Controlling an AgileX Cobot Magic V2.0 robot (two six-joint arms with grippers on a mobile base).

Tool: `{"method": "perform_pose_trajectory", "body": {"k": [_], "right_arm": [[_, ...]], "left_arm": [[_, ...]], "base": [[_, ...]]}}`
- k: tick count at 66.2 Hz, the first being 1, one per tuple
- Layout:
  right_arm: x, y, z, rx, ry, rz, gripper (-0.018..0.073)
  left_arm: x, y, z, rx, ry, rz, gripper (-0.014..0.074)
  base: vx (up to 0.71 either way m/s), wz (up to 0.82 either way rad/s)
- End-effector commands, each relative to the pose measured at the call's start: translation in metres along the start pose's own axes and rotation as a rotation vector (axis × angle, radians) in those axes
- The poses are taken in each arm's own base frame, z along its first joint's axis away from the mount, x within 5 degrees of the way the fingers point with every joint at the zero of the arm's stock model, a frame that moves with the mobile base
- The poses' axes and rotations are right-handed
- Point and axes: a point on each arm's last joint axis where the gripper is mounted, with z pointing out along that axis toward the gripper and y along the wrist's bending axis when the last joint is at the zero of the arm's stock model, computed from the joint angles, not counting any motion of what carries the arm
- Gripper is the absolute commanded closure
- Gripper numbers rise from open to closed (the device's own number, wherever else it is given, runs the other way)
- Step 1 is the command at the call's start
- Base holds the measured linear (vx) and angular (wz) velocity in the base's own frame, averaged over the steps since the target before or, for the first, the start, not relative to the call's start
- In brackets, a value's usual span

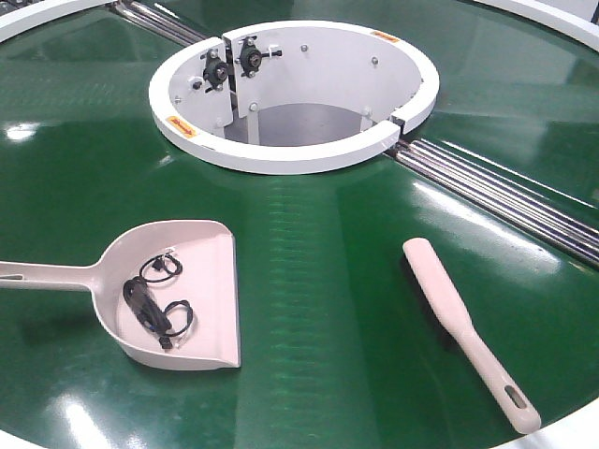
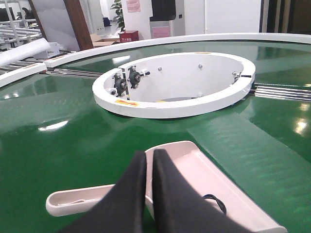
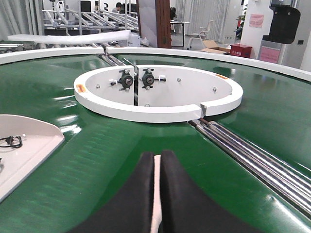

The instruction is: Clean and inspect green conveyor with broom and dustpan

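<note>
Dustpan (image 1: 182, 295), lower left on green conveyor (image 1: 318, 243), cable (image 1: 154, 304) inside. Broom (image 1: 463, 327), lower right. My left pincer (image 2: 149, 160) and right pincer (image 3: 157, 162): narrow, holding nothing, at rest, pointing level well above the conveyor.

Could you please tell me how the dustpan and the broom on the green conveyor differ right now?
The dustpan is a wide scoop with raised sides; the broom is a long, slim brush. The dustpan holds a tangle of black cable; the broom carries nothing. The dustpan lies left, its handle pointing left; the broom lies right, angled diagonally. Both are beige-pink plastic, resting on the green conveyor.
</note>
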Motion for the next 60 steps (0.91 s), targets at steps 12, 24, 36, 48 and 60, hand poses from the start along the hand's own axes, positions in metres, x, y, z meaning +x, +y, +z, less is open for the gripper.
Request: {"method": "perform_pose_trajectory", "body": {"k": [12,24,36,48,60], "right_arm": [[-0.0155,-0.0010,-0.0015,0.008,-0.098,0.004,0.0568],[-0.0155,-0.0010,-0.0015,0.008,-0.098,0.004,0.0568],[-0.0155,-0.0010,-0.0015,0.008,-0.098,0.004,0.0568],[-0.0155,-0.0010,-0.0015,0.008,-0.098,0.004,0.0568],[-0.0152,-0.0010,-0.0015,0.008,-0.094,0.004,0.0568]], "left_arm": [[-0.0121,0.0049,-0.0008,-0.043,-0.074,-0.029,0.0604],[-0.0113,0.0043,-0.0008,-0.036,-0.066,-0.029,0.0604],[-0.0113,0.0043,-0.0008,-0.036,-0.066,-0.029,0.0604],[-0.0113,0.0043,-0.0008,-0.036,-0.066,-0.029,0.0604],[-0.0064,0.0037,0.0002,-0.034,-0.042,-0.039,0.0603]], "base": [[0.00,0.00],[0.00,0.00],[0.00,0.00],[0.00,0.00],[0.00,0.00]]}}
